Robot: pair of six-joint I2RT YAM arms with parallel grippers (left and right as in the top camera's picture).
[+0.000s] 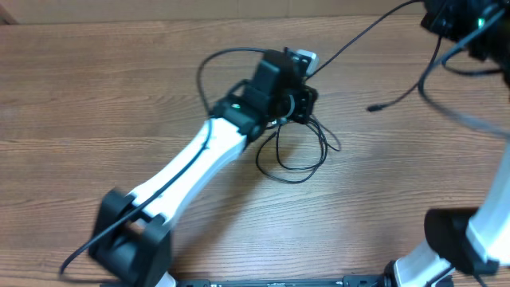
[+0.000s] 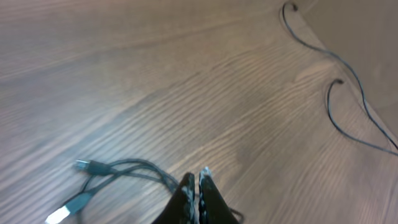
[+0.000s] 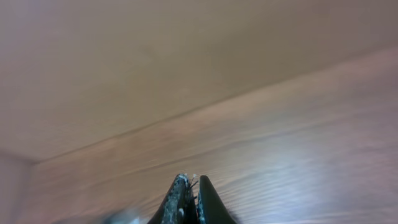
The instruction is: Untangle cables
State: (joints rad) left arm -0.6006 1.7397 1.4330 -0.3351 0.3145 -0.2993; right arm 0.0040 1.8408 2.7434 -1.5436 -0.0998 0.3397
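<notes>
Thin black cables form a loose loop [image 1: 300, 159] on the wooden table just below my left gripper [image 1: 296, 105]. In the left wrist view the left gripper [image 2: 198, 177] is shut, with cable strands [image 2: 134, 167] running in under its fingers; two plug ends [image 2: 82, 165] lie to the left. One strand [image 1: 362, 36] rises from there to my right gripper [image 1: 448, 17] at the top right. The right gripper [image 3: 191, 182] is shut, with a thin strand pinched between its fingertips. A loose plug end [image 1: 371, 107] hangs free.
The left arm [image 1: 191, 163] lies diagonally from the bottom left to the centre. The right arm's base [image 1: 462, 239] is at the bottom right. More thin cable [image 2: 348, 68] curves across the table far right in the left wrist view.
</notes>
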